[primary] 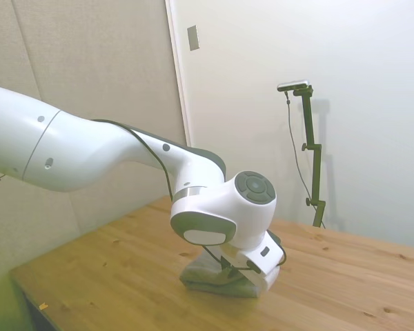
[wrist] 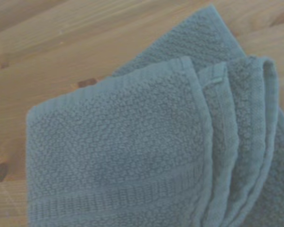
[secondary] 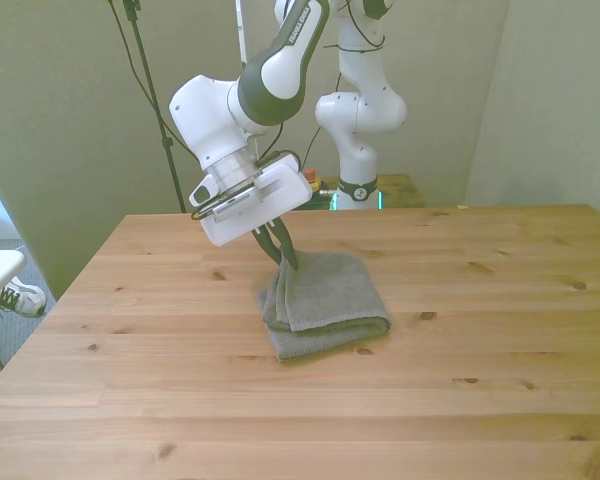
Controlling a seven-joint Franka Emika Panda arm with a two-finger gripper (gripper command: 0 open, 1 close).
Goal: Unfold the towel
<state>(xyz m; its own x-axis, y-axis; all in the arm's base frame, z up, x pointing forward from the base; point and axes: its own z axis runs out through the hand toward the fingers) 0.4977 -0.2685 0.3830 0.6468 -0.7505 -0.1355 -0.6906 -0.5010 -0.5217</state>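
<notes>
The grey terry towel [secondary: 325, 300] lies folded near the middle of the wooden table [secondary: 480, 400], with several layered edges along its side toward the front view's left. My gripper [secondary: 285, 262] tilts down over that side's far corner. Its dark fingers are pressed together on the towel's edge, which is drawn up slightly to the tips. In the side view the towel [primary: 210, 279] peeks out from under the white wrist, which partly hides the fingers. The wrist view shows the towel [wrist: 123, 156] from close by, its stacked folded edges fanned apart.
Bare wood [secondary: 160, 380] surrounds the towel on all sides. My own white arm's base [secondary: 358, 150] stands behind the table's far edge. A shoe [secondary: 20, 297] lies on the floor off the front view's left.
</notes>
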